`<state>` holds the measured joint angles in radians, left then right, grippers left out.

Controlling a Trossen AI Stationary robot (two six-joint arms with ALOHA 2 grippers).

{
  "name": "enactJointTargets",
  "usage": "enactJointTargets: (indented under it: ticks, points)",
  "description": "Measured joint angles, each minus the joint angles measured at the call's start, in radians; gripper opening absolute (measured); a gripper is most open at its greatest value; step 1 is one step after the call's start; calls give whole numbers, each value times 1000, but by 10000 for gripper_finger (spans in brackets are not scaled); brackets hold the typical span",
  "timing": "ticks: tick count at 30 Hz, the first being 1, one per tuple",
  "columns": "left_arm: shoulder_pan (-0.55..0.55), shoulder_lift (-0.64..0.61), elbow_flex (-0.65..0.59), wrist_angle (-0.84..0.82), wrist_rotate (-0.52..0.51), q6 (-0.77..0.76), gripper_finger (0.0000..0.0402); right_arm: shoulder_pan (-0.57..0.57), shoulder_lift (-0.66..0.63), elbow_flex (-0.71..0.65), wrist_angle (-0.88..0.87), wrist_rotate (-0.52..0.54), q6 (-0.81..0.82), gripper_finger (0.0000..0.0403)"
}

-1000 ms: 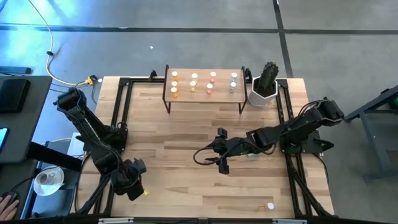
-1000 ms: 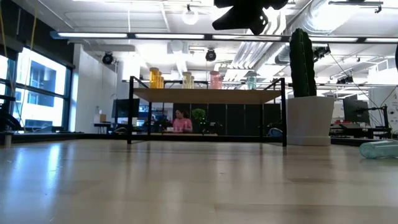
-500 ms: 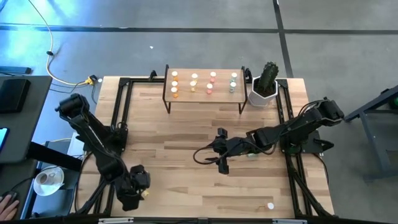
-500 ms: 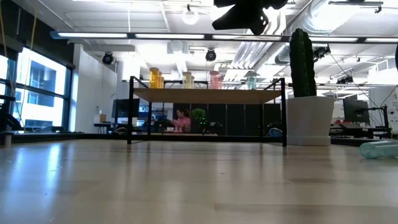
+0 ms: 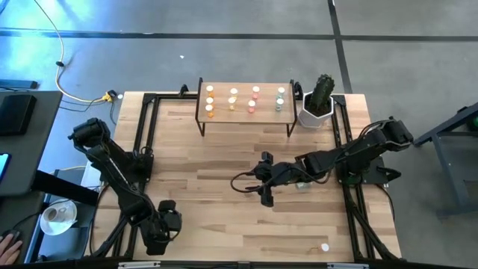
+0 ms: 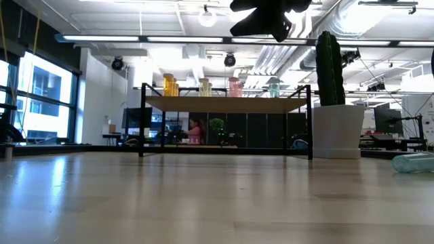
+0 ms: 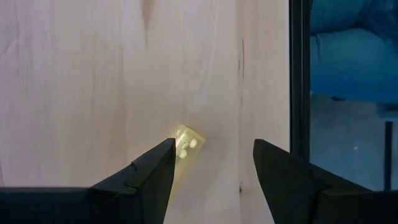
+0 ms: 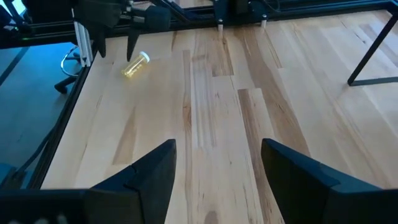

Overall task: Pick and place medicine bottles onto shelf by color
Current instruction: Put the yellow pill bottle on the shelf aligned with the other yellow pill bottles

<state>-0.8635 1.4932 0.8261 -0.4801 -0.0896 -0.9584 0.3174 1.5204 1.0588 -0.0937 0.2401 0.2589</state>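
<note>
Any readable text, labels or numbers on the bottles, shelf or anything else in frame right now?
None can be read in any view.
Medicine bottles on the shelf: no label shows, too small to tell.
Yellow bottle lying on the table in front of the left gripper: no print visible.
Green bottle lying at the right edge: no print visible.
Cactus pot: plain.

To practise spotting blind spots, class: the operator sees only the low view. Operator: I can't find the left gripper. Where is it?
Observer: The left gripper is at the table's front left corner, over a lying yellow bottle.
Operator: Gripped?
Observer: No, its fingers are open; the bottle lies on the table.
Operator: And the right gripper?
Observer: The right gripper is open, above mid-table.
</note>
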Motion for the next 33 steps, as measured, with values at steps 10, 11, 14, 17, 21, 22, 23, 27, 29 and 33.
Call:
enactJointTargets:
  ticks: [10, 11, 14, 17, 21, 22, 23, 27, 29, 33]
  points:
    - [-9, 40, 0, -34, -5, 48, 207, -6, 0, 0, 0, 0, 3, 227]
    - [-9, 45, 0, -33, -7, 56, 207, -6, 0, 0, 0, 0, 3, 227]
    - [-9, 61, 1, -33, -8, 80, 207, -6, 0, 0, 0, 0, 3, 227]
    - [-9, 70, 1, -36, -8, 82, 207, -6, 0, 0, 0, 0, 3, 227]
    - [-9, 70, 1, -40, -24, 86, 207, -6, 0, 0, 0, 0, 3, 227]
    - [-9, 70, 1, -39, -30, 96, 207, -6, 0, 0, 0, 0, 3, 227]
    - [-9, 70, 1, -40, -32, 103, 207, -6, 0, 0, 0, 0, 3, 227]
    - [-9, 70, 1, -54, -34, 106, 207, -6, 0, 0, 0, 0, 3, 227]
    - [-9, 81, 1, -54, -34, 106, 207, -6, 0, 0, -1, 0, 3, 227]
    - [-15, 117, 0, -49, -21, 106, 207, -6, 0, 0, -3, 0, 3, 227]
